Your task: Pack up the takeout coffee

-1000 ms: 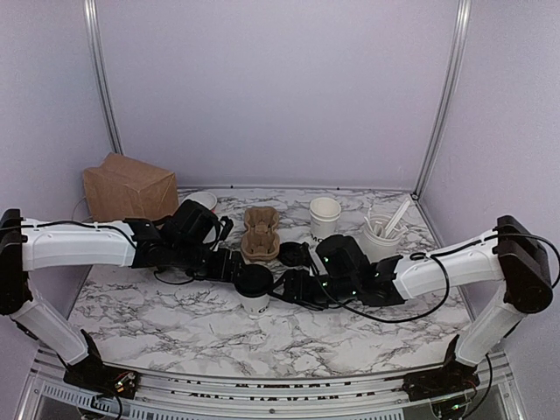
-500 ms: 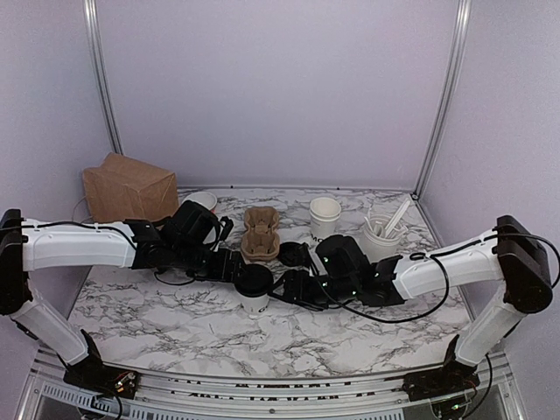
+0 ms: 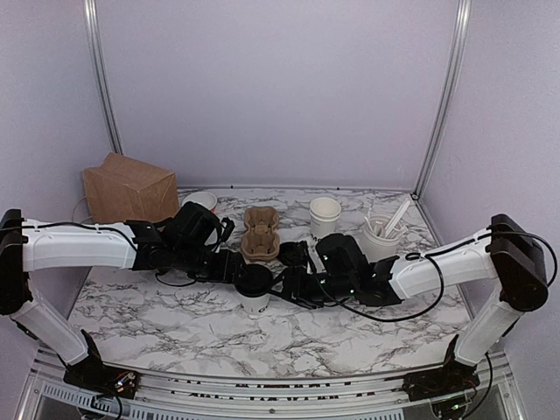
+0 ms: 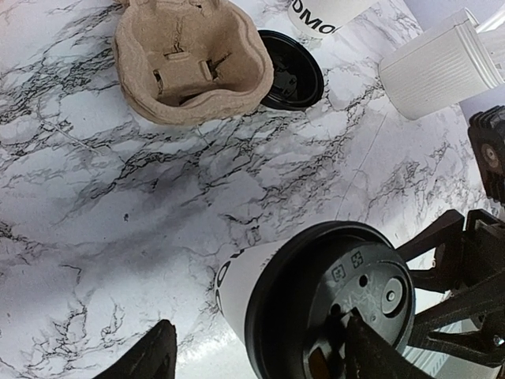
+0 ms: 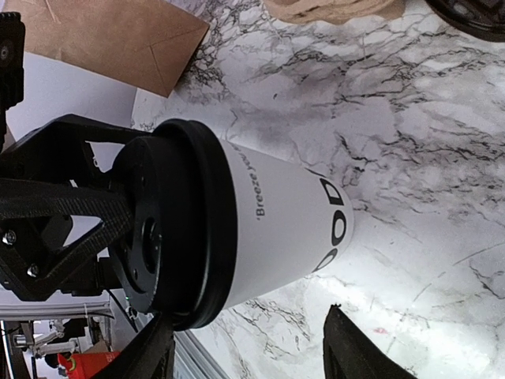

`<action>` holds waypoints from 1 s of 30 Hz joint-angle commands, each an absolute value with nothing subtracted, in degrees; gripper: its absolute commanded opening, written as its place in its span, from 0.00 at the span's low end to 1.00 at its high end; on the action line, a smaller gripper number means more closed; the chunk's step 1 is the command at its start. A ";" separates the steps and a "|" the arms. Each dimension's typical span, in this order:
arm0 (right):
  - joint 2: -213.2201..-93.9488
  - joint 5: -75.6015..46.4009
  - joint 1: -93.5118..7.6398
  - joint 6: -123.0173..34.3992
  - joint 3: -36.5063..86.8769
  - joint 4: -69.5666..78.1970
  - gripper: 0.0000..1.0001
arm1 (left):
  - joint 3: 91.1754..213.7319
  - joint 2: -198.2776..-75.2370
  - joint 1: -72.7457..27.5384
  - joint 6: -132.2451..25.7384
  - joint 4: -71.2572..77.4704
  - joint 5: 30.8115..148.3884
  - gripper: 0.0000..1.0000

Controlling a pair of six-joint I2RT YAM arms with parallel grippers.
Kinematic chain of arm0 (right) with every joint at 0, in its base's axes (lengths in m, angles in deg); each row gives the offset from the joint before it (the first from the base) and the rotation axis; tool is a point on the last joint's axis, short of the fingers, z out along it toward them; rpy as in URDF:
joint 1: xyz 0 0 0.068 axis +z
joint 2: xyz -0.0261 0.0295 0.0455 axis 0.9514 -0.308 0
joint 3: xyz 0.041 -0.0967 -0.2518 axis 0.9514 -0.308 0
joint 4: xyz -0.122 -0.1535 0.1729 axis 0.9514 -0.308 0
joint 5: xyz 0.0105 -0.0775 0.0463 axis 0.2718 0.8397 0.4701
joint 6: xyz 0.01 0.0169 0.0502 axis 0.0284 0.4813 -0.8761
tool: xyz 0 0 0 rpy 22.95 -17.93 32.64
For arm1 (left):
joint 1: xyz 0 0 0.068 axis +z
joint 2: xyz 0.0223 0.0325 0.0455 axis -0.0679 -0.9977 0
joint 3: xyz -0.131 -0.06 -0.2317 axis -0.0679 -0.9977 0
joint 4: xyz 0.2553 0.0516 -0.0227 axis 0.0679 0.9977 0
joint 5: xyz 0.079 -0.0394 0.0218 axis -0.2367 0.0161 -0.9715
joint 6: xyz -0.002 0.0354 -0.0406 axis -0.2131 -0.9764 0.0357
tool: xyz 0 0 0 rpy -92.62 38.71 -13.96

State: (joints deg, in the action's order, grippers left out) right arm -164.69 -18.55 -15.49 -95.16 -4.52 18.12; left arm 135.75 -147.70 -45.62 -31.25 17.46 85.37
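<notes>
The left fingers (image 4: 154, 357) are spread. One tip hangs over bare counter (image 4: 102, 213), apart from the cup, and the other shows across the black lid of the takeout coffee (image 4: 260, 276), though whether it presses on the lid cannot be told. The right fingers (image 5: 353, 347) are also spread, one tip low beside the lid's rim and the other off past the cup's base, with a gap showing at the base side. They pinch nothing. The coffee stands upright on the marble counter between the two pairs of fingers, its lid on and dark lettering running down its white side. From the right wrist, the black frame of the left fingers lies against the lid's top. Farther out from the left fingers sits a brown pulp cup carrier (image 4: 146, 99), its pockets empty. A loose black lid (image 4: 298, 77) lies flat, partly tucked behind the carrier's rim. Beyond that lid stands a white cup (image 4: 319, 14) with dark letters, only its lower side in view, and off to the right is a ribbed white container (image 4: 438, 67). Out past the right fingers, on the far side of the coffee, lies a brown paper bag (image 5: 110, 39) near the counter's edge.
</notes>
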 commanded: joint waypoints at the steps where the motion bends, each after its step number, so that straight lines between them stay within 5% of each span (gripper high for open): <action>1: -167.07 -20.50 -16.80 -97.30 -3.91 22.95 0.61 | 135.48 -148.73 -46.03 -31.25 18.31 85.44 0.73; 20: -169.31 -18.79 -17.03 -99.27 -12.56 22.78 0.50 | 134.68 -149.04 -46.03 -31.67 18.29 85.30 0.73; 30: -163.85 -15.76 -17.00 -93.13 -4.12 13.45 0.50 | 137.56 -147.62 -46.09 -31.97 18.60 86.84 0.73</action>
